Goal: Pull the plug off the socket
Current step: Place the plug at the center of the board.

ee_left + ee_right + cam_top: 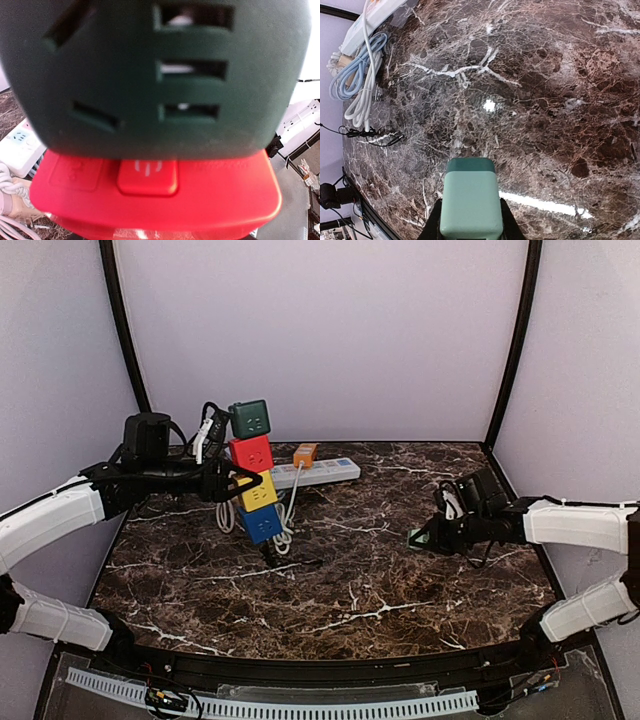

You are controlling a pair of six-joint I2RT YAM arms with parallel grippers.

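Right tool [470,225] clamps the mint-green plug [470,200] low in frame, dark marbled counter [545,100] spread out beyond; coiled white and blue cables [355,85] lie far left.

Pale purple walls [330,330] on three sides, thin black poles [513,340] in the back corners, a dark brown stone table [400,580] with white lines, a small bright spot of light [490,105] on it

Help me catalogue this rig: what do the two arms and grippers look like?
Both the left arm and right arm have smooth white rounded shells joined by black joints. The left gripper and right gripper are black two-finger units behind bulky black wrist modules. Thin black cables loop around the wrists. No markings are legible.
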